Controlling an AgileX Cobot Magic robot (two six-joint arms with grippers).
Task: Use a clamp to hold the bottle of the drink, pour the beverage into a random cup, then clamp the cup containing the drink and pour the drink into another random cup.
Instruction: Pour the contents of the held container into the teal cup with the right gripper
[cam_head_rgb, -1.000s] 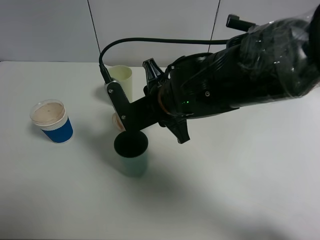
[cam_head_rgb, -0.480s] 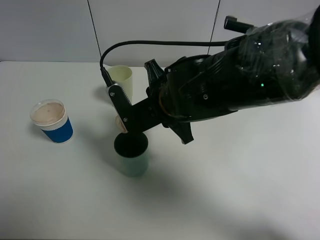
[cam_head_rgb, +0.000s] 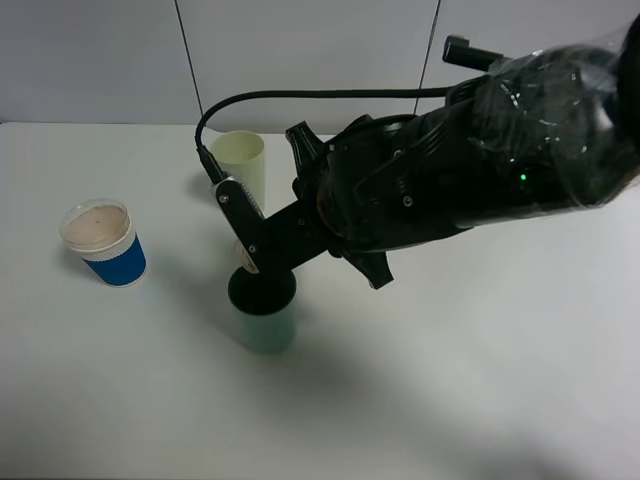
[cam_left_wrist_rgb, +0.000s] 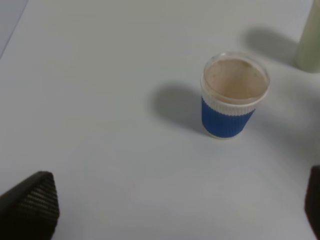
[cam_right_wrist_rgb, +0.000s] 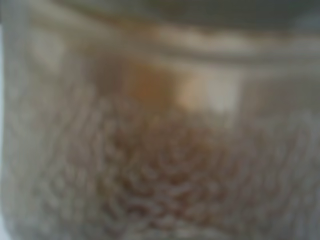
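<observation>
Exterior high view: right claw (cam_head_rgb: 262, 252) is closed on the bottle (cam_head_rgb: 240, 256), just above the teal cup (cam_head_rgb: 266, 322); left claw (cam_left_wrist_rgb: 172, 205) wide. Bottle looks light, thin, slippery: hold mid-body, gently

1. The paper cup (cam_head_rgb: 103, 243) stands on the table (cam_head_rgb: 450, 400) at the frame's centre-left, well apart from the others.
2. The front tumbler (cam_head_rgb: 264, 320) stands just left of centre, and the rear tumbler (cam_head_rgb: 241, 165) stands behind it, toward the top.
3. The clamp (cam_head_rgb: 250, 255) reaches in from the upper right. Its tip is over the front tumbler's mouth, with the bottle (cam_right_wrist_rgb: 160, 125) in it.
</observation>
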